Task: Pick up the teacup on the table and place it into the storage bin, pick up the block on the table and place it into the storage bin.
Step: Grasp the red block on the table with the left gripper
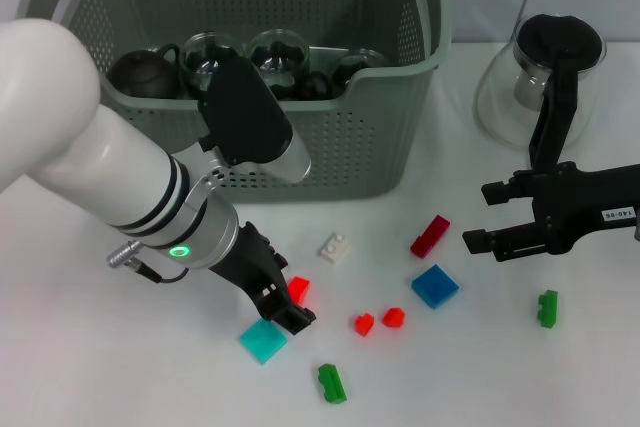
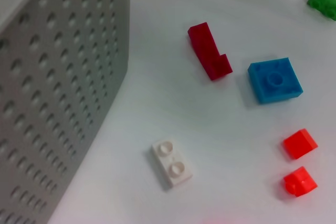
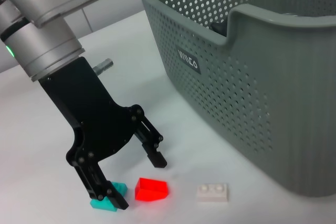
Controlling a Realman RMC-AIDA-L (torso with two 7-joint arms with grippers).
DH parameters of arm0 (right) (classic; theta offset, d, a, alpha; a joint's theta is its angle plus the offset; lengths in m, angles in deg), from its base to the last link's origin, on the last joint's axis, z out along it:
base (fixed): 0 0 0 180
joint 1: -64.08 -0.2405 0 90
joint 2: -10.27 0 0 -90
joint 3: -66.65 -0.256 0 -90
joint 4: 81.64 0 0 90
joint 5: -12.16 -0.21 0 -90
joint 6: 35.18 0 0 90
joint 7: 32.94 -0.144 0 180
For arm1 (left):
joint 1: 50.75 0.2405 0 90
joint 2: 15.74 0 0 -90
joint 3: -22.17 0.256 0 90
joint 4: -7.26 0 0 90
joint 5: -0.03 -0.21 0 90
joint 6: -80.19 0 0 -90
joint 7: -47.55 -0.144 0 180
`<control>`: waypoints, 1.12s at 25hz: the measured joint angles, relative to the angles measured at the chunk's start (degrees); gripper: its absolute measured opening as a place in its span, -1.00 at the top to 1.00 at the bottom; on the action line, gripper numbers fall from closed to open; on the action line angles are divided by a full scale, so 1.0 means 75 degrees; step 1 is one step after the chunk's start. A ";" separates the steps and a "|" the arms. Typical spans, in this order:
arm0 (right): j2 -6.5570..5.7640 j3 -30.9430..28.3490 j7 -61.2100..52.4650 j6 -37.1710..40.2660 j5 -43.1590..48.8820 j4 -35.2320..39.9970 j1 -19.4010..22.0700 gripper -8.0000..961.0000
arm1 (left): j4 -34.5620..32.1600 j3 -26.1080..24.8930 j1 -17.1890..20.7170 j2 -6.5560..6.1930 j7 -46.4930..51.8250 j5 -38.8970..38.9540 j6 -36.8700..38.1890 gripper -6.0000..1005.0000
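Observation:
The grey-green perforated storage bin [image 1: 330, 147] stands at the back; it also shows in the left wrist view [image 2: 52, 103] and the right wrist view [image 3: 252, 77]. Dark and glass tea vessels [image 1: 275, 52] lie inside it; no teacup shows on the table. My left gripper [image 1: 288, 304] is open and low over the table, its fingers [image 3: 156, 156] on either side of a bright red block [image 1: 299, 289], [image 3: 152, 190]. One finger stands over a teal block [image 1: 263, 340], [image 3: 107, 202]. My right gripper [image 1: 488, 217] is open and empty at the right.
Loose blocks lie on the table: white [image 1: 336, 247], dark red [image 1: 430, 235], blue [image 1: 435, 285], two small red [image 1: 378, 321], green [image 1: 332, 383] and another green [image 1: 547, 307]. A glass pitcher with a black lid [image 1: 545, 77] stands at the back right.

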 joint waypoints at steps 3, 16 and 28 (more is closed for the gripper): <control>-0.0004 0.0000 0.0003 -0.0012 0.0000 0.0001 0.0002 -0.81 | 0.0004 0.0095 -0.0039 0.0000 0.0132 -0.0031 -0.0015 -0.63; -0.0014 0.0000 0.0023 -0.0096 0.0001 0.0001 0.0014 -0.81 | 0.0027 0.0735 -0.0174 0.0000 0.0941 -0.0553 -0.0317 -0.04; -0.0008 0.0000 0.0088 -0.0125 0.0012 0.0000 0.0030 -0.81 | 0.0022 0.0911 -0.0254 0.0000 0.1362 -0.0577 -0.0367 0.10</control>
